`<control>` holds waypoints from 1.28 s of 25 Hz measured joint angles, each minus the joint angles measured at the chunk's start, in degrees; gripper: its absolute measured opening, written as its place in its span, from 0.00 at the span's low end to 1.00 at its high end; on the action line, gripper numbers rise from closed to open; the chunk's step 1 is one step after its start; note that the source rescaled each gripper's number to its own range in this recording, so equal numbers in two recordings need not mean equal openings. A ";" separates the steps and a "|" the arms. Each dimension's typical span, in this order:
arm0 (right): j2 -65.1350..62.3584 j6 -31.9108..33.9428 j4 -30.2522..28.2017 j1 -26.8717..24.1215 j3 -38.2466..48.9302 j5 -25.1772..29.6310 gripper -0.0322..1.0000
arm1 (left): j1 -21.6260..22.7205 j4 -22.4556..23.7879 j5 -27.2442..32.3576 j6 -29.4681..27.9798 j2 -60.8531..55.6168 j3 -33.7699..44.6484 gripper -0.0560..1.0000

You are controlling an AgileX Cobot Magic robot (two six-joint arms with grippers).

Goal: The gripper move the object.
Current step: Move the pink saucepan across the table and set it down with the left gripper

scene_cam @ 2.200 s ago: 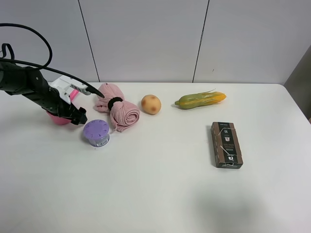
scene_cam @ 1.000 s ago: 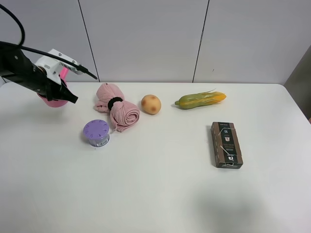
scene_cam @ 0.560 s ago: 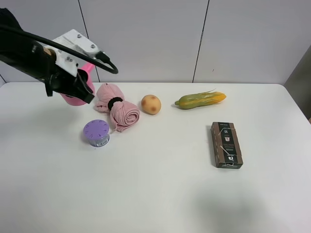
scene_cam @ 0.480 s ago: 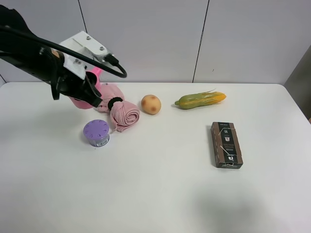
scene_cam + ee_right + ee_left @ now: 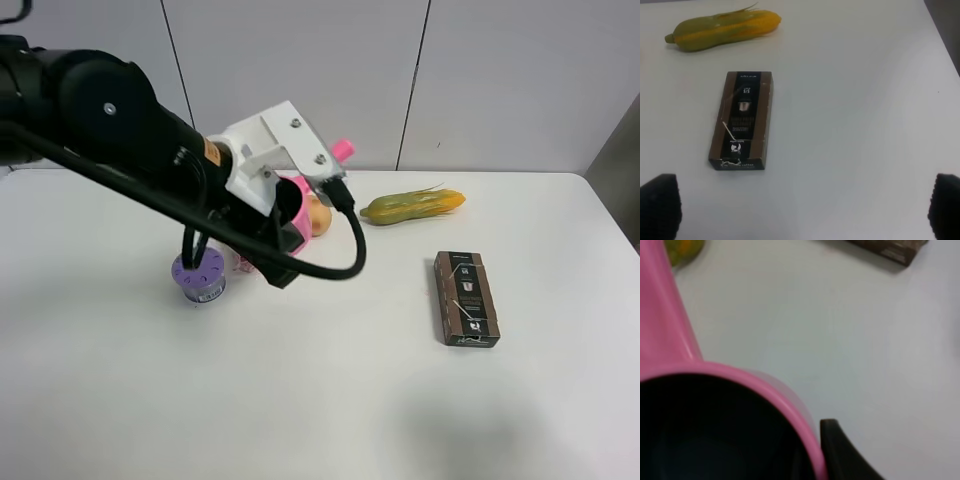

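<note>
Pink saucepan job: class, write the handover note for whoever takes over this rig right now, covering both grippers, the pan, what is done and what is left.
Left gripper: jaws shut on the pink saucepan, held above the table, between the purple container and the corn in the high view.
Right gripper: open, empty, well away from the brown box.
Done: saucepan grasped and lifted.
Left: set it down and release; the drop spot is not evident.
</note>
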 joint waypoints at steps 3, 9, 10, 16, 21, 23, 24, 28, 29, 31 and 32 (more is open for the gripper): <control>0.00 0.00 0.00 0.00 0.00 0.00 1.00 | -2.03 0.05 -1.22 0.16 3.57 -0.04 0.05; 0.00 0.00 0.00 0.00 0.00 0.00 1.00 | -4.01 0.17 -5.59 0.42 10.90 -0.04 0.05; 0.00 0.00 0.00 0.00 0.00 0.00 1.00 | -4.20 0.17 -6.28 0.42 11.77 -0.04 0.05; 0.00 0.00 0.00 0.00 0.00 0.00 1.00 | -4.26 0.37 -4.74 0.42 16.96 -2.70 0.05; 0.00 0.00 0.00 0.00 0.00 0.00 1.00 | -4.26 2.02 -2.67 0.44 21.01 -7.38 0.05; 0.00 0.00 0.00 0.00 0.00 0.00 1.00 | -4.26 2.56 -2.53 0.44 22.83 -8.84 0.05; 0.00 0.00 0.00 0.00 0.00 0.00 1.00 | -4.26 2.62 -2.53 0.44 23.57 -9.46 0.05; 0.00 0.00 0.00 0.00 0.00 0.00 1.00 | -4.26 2.78 -2.34 0.44 26.43 -11.12 0.05; 0.00 0.00 0.00 0.00 0.00 0.00 1.00 | -4.26 2.78 -2.27 0.44 27.00 -11.31 0.05; 0.00 0.00 0.00 0.00 0.00 0.00 1.00 | -4.26 2.78 -1.41 0.44 27.86 -11.53 0.05; 0.00 0.00 0.00 0.00 0.00 0.00 1.00 | -4.26 2.78 -1.01 0.44 28.15 -11.53 0.05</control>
